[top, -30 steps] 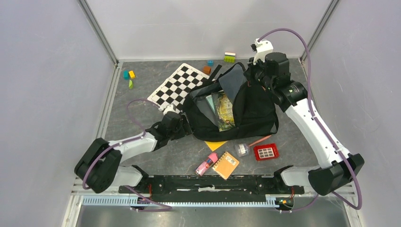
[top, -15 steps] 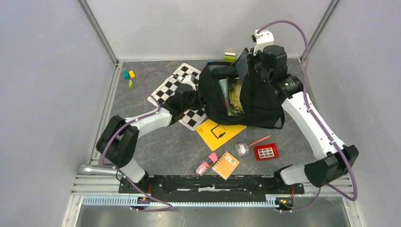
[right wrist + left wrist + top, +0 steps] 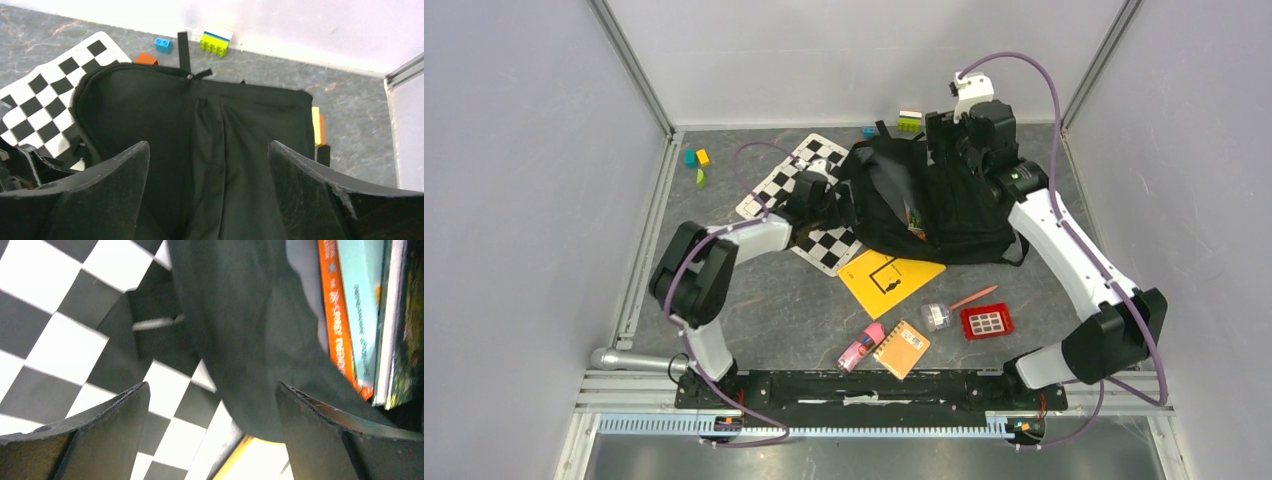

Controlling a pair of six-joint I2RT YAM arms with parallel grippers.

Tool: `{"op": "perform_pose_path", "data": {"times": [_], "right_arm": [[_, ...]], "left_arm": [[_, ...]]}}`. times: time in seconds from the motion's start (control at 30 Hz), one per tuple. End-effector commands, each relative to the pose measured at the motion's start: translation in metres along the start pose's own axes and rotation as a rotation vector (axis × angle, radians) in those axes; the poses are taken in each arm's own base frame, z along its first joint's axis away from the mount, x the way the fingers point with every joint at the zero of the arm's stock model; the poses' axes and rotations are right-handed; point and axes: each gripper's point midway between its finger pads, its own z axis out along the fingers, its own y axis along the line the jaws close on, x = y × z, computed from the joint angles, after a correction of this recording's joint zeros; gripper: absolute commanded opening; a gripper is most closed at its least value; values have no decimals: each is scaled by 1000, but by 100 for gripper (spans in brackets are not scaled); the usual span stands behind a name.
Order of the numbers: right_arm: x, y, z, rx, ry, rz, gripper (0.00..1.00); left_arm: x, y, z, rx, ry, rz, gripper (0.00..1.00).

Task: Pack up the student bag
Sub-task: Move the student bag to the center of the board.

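At the far middle of the grey marbled tabletop [image 3: 754, 320] lies the student bag [image 3: 954, 220], a large black soft fabric backpack with long straps. It is slumped, and its left side rests on a black-and-white chequered mat [image 3: 789, 180].

The left gripper [image 3: 824, 203] sits low over that mat, just beside the bag's left edge. Its jaws are spread wide and have hold of nothing. In the left wrist view its two dark fingers [image 3: 107, 435] frame a fold of black bag fabric and some chequered squares, and the fabric hangs clear of both pads. Up and to the right in that view the bag's mouth shows books on edge: an orange-spined book [image 3: 337, 325], a pale teal book [image 3: 362, 315] and a dark green book [image 3: 407, 340].

The right gripper [image 3: 946, 150] hangs above the bag's far right part, jaws likewise wide apart with nothing clamped. From its wrist camera the fingers [image 3: 100, 195] stand either side of the bag's black panel, which lies below and between them. Whether the tips touch the cloth cannot be told. Beyond the bag, by the far wall, sit a yellow-green toy brick [image 3: 216, 42], a small blue brick [image 3: 163, 44] and an orange brick [image 3: 146, 58].

On the bag's near side, a yellow paper sheet [image 3: 889, 282] reaches its edge. Nearer the arm bases lie a small clear pot [image 3: 936, 316], a red tray [image 3: 986, 322], a pink bottle-like container and an orange spiral notebook [image 3: 902, 348], all well apart from both grippers.
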Motion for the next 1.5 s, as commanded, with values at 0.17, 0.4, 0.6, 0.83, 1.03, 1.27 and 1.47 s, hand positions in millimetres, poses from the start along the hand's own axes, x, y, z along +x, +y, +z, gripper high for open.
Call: {"op": "perform_pose_path", "data": {"times": [0.17, 0.4, 0.6, 0.83, 1.03, 1.27, 1.47], "right_arm": [[63, 11, -73, -120, 38, 158, 98], [152, 8, -99, -102, 85, 277, 97], [221, 37, -98, -233, 152, 359, 86], [262, 44, -86, -257, 184, 334, 77], [260, 44, -74, -275, 145, 247, 77], [276, 53, -65, -321, 202, 195, 75], [289, 51, -59, -306, 237, 159, 78]], "left_arm": [[-8, 6, -106, 18, -176, -9, 100], [47, 12, -130, 97, -86, -160, 100], [72, 14, -135, 144, -55, -257, 100], [86, 14, -130, 172, -29, -332, 100], [96, 12, -124, 187, 1, -371, 100], [96, 12, -125, 189, -5, -379, 100], [99, 17, -129, 167, -8, -378, 100]]}}
